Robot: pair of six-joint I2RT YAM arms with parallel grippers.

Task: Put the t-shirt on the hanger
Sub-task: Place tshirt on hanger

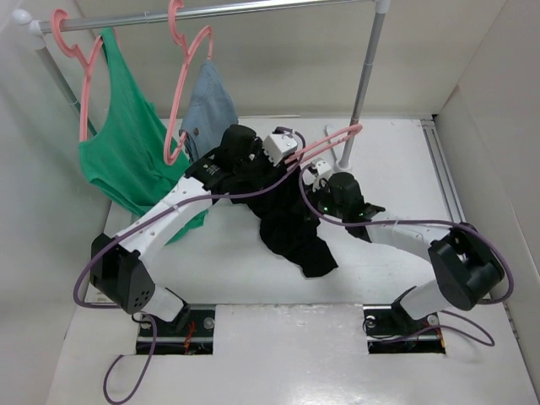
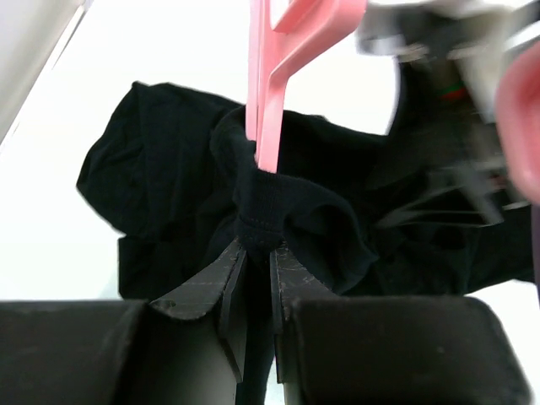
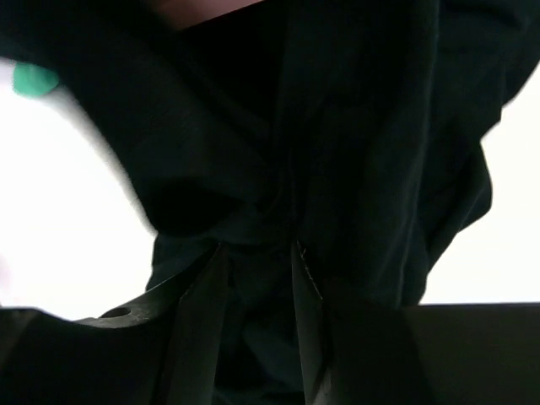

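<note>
The black t-shirt [image 1: 297, 226] hangs bunched between my two grippers above the table. The pink hanger [image 1: 325, 142] lies across its top, its arm going down into the collar in the left wrist view [image 2: 268, 93]. My left gripper [image 1: 245, 156] is shut on the shirt's collar hem [image 2: 258, 221] right below the hanger arm. My right gripper [image 1: 325, 190] is partly open around a fold of the black cloth [image 3: 278, 211], which fills its view. The hanger's hook end is hidden.
A rail [image 1: 219, 12] at the back carries a pink hanger with a green tank top [image 1: 126, 143] and another with a blue-grey garment [image 1: 207, 110]. The rack's upright pole [image 1: 364, 76] stands just behind the free hanger. White walls close in on both sides.
</note>
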